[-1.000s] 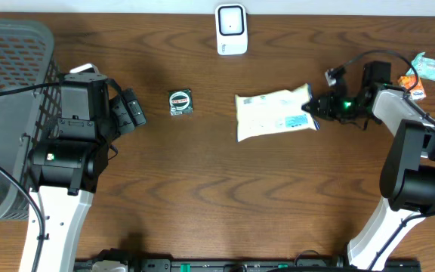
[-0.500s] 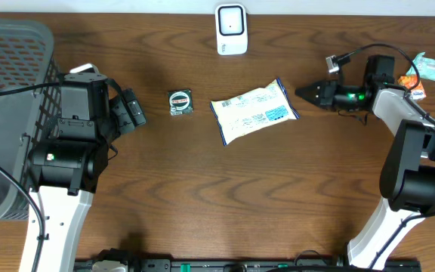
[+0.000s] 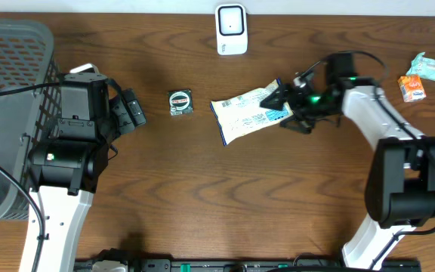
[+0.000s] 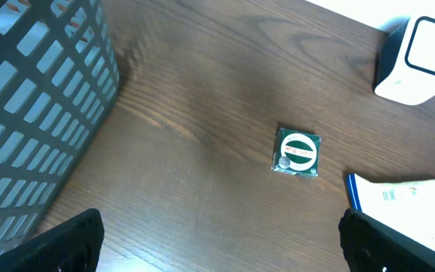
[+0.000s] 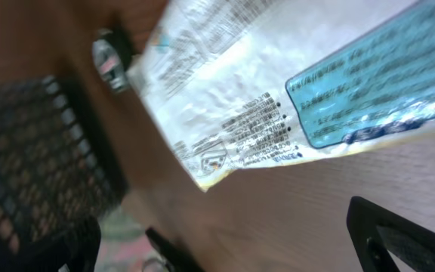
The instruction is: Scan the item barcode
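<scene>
The item is a white packet with a blue label, lying flat on the wooden table in the middle. It fills the upper part of the right wrist view. My right gripper is at the packet's right end, open, with the packet just ahead of the fingers and nothing between them. A white scanner stands at the table's back edge. My left gripper hovers open and empty at the left; the packet's corner shows in the left wrist view.
A small square green item with a round label lies left of the packet, and shows too in the left wrist view. A grey mesh basket fills the left edge. Several snack packets lie at the far right.
My right gripper let go of the packet, which slid left and turned slightly. The gripper opened wide and moved left to the packet's right end. The left arm stayed still.
</scene>
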`<state>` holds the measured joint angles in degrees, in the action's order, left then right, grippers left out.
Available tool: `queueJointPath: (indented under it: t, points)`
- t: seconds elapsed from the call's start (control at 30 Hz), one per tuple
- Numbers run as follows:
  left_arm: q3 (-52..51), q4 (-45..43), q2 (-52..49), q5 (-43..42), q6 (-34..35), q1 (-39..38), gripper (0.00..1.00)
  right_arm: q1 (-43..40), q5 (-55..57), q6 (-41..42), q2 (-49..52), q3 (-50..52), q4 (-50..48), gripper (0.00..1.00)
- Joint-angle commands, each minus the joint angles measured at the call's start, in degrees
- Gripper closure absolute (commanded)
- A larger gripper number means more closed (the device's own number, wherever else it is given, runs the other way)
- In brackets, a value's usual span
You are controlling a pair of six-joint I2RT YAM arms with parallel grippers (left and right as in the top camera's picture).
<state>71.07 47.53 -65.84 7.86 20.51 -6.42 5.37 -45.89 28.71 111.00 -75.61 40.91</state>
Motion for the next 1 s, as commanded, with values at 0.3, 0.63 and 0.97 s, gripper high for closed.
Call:
queueJointPath:
  t: [0.3, 0.63, 0.97]
  points:
    - [0.13, 0.02, 0.26, 0.35, -0.76, 0.24, 0.02, 10.38, 18.62, 31.63, 4.17, -0.22, -9.44, 0.01]
    - [0.13, 0.02, 0.26, 0.35, -0.76, 0.24, 0.02, 10.14, 26.18, 22.86, 4.81, -0.2, -15.56, 0.14]
    - [0.13, 0.02, 0.26, 0.35, -0.76, 0.24, 0.02, 5.79, 13.79, 5.27, 4.81, -0.22, -20.46, 0.12]
